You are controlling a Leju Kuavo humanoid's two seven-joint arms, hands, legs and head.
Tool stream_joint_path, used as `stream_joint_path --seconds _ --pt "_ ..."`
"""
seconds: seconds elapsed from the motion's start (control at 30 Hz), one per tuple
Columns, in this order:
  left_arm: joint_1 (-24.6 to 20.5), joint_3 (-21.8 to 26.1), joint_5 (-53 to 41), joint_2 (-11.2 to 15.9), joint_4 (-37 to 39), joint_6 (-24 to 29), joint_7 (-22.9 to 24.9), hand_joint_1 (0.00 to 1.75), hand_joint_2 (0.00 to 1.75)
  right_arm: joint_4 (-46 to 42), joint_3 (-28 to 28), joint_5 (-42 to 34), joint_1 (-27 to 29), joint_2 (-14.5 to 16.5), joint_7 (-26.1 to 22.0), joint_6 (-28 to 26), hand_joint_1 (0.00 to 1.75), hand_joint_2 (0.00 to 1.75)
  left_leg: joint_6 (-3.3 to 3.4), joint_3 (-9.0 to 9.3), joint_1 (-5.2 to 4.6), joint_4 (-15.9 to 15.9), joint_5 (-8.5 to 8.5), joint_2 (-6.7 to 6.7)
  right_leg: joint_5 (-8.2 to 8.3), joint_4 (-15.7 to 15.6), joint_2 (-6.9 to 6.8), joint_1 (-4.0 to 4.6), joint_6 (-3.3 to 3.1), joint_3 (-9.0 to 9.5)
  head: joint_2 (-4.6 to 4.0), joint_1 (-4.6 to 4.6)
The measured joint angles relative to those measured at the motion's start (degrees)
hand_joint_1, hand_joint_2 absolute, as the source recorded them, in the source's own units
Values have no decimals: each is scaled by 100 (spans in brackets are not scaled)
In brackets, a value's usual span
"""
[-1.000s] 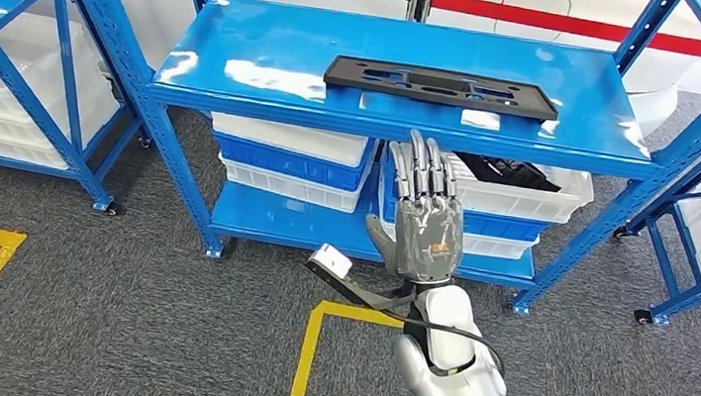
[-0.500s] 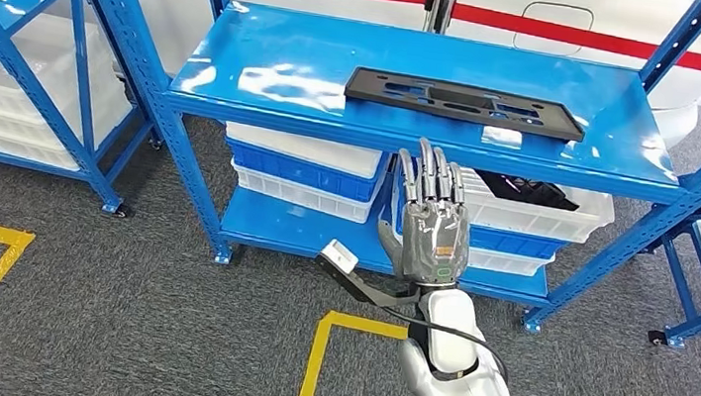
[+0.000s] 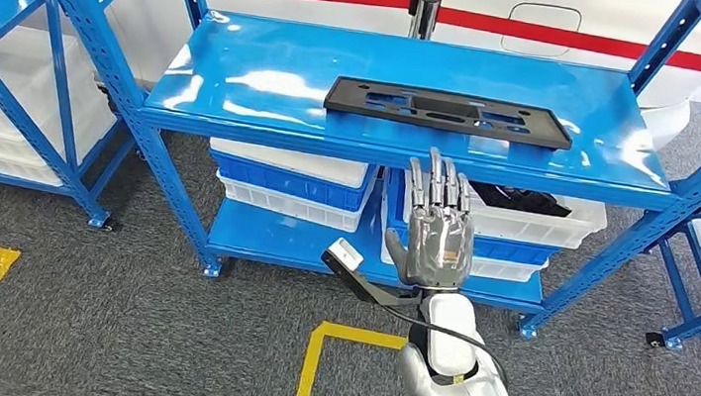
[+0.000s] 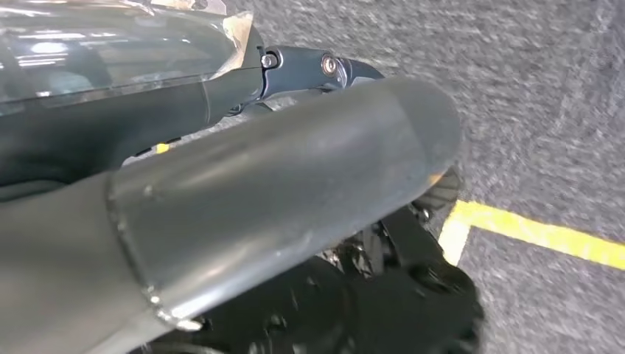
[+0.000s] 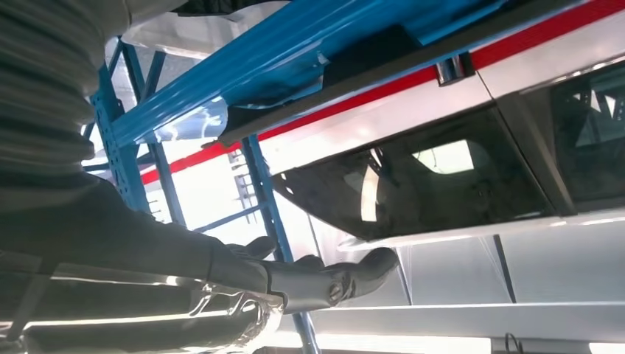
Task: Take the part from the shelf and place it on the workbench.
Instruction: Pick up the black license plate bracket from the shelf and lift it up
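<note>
Reaching up w/ fingers spread, right robot hand (image 3: 438, 238) empty, just in front of blue shelf (image 3: 241, 71), black part (image 3: 448, 111) lying flat on it, untouched.

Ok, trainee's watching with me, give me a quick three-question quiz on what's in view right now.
1. True or false: the black part lies on the shelf's top level.
2. Which hand is raised before the shelf? A) left B) right
3. Fill in: the right hand holds ____.

Key: 1 true; 2 B; 3 nothing, its fingers are extended and apart, in front of the shelf edge.
</note>
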Motion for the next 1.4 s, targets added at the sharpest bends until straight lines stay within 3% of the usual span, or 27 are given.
stream_joint_path --seconds 0.1,0.17,0.2,0.27,0.3,0.33,0.37,0.43,0.47,0.53,0.6,0.67,0.73,0.8,0.83,0.87,0.93,1.0,1.1,1.17,1.23,1.33,1.37,1.4 --pt "0 -20 -25 1 0 1 15 0 0 28 -2 36 10 -2 42 89 0 175 93 95 -33 -138 -41 1 -47 -29 -15 26 91 3 1 3" --pt "14 -32 -32 -6 0 -1 15 0 0 52 -4 60 2 -4 86 118 0 175 161 192 -24 -238 -26 0 -140 157 -33 37 123 -75 1 11" --pt "13 -35 -35 -9 0 -3 14 0 0 63 -8 69 -1 -8 112 128 0 175 197 243 -16 -278 -29 2 -244 441 -39 39 115 -227 1 17" --pt "9 -36 -40 -9 0 -10 12 0 0 95 -26 83 18 -27 162 146 0 175 250 295 -33 -287 -73 -4 -469 1252 -38 23 88 -715 0 24" --pt "11 -36 -42 -8 0 -16 12 0 0 114 -37 84 39 -39 185 153 0 175 264 321 -39 -286 -101 -13 -517 1566 -38 19 101 -943 0 26" --pt "16 -36 -44 -8 0 -25 12 0 0 133 -46 86 59 -52 209 158 0 175 265 358 -43 -284 -133 -23 -471 1677 -38 14 139 -1073 0 28" --pt "23 -37 -48 -9 1 -35 13 0 0 148 -52 87 70 -61 238 162 0 175 257 406 -44 -282 -173 -33 -326 1548 -39 9 197 -1078 0 30" --pt "32 -37 -60 -10 2 -47 14 0 0 163 -56 88 71 -72 315 181 0 175 218 514 -46 -272 -267 -45 121 765 -47 -13 309 -803 0 37" --pt "32 -37 -66 -10 3 -50 15 0 0 163 -54 88 67 -75 366 200 0 175 190 550 -60 -258 -324 -48 292 395 -49 -17 317 -637 0 41" --pt "24 -37 -81 -8 3 -54 16 0 0 163 -52 89 60 -90 471 248 0 175 134 579 -84 -236 -412 -50 405 62 -47 -19 226 -473 0 37" --pt "12 -37 -96 -4 2 -62 17 0 0 158 -52 90 45 -112 544 278 0 175 77 599 -70 -227 -471 -43 367 60 -29 -16 100 -447 0 28" --pt "4 -38 -111 11 1 -75 20 0 0 131 -56 90 24 -130 573 284 0 175 9 558 -38 -72 -576 -32 333 48 -13 -32 17 -405 0 17" --pt "0 -40 -138 22 2 -95 24 0 0 105 -62 90 9 -143 585 285 0 175 -59 254 -10 513 -814 -26 288 41 -11 -42 -55 -345 0 1" --pt "8 -42 -160 25 2 -109 27 0 0 100 -73 90 12 -155 588 285 0 175 -107 -232 11 1255 -1026 -23 233 43 -14 -32 -101 -290 1 -4" --pt "14 -42 -163 27 2 -112 30 0 0 100 -80 90 19 -162 588 285 0 175 -115 -400 15 1435 -1009 -21 205 43 -10 -27 -107 -259 1 -6" --pt "19 -41 -165 33 2 -116 31 0 0 100 -89 90 26 -168 588 285 0 175 -111 -465 17 1398 -871 -18 172 43 -3 -25 -102 -216 1 -7" --pt "20 -41 -167 48 2 -123 32 0 0 98 -97 90 35 -174 587 285 0 175 -66 -276 15 729 -346 -11 97 40 13 -24 -79 -104 0 -8" --pt "11 -41 -171 61 2 -128 33 0 0 96 -100 90 32 -179 587 285 0 175 -5 -11 -15 72 -23 -8 27 32 21 -2 -31 -25 0 -2" --pt "4 -41 -174 70 2 -152 34 0 0 91 -101 90 22 -193 596 285 0 175 85 76 -74 -104 -39 -17 -24 -4 23 11 61 6 1 4" --pt "12 -41 -174 73 2 -158 34 0 0 76 -99 90 9 -207 652 288 0 175 161 160 -53 -192 -31 -18 -80 61 5 25 101 -23 1 10" --pt "9 -40 -178 73 2 -157 34 0 0 65 -76 90 -37 -252 843 291 0 175 229 259 -23 -272 -30 -11 -264 548 -15 36 79 -288 0 28" --pt "3 -39 -209 73 2 -153 34 0 0 83 148 90 -136 -466 1485 287 0 175 272 329 -42 -278 -101 -26 -527 1596 -18 20 70 -959 0 44" --pt "9 -38 -219 73 2 -152 33 0 0 94 262 90 -178 -561 1688 286 0 175 269 360 -46 -276 -131 -35 -481 1677 -18 15 107 -1065 0 47" --pt "19 -38 -229 73 3 -151 32 0 0 109 380 91 -232 -653 1863 285 0 175 258 404 -47 -275 -167 -43 -338 1529 -19 9 163 -1055 0 50"
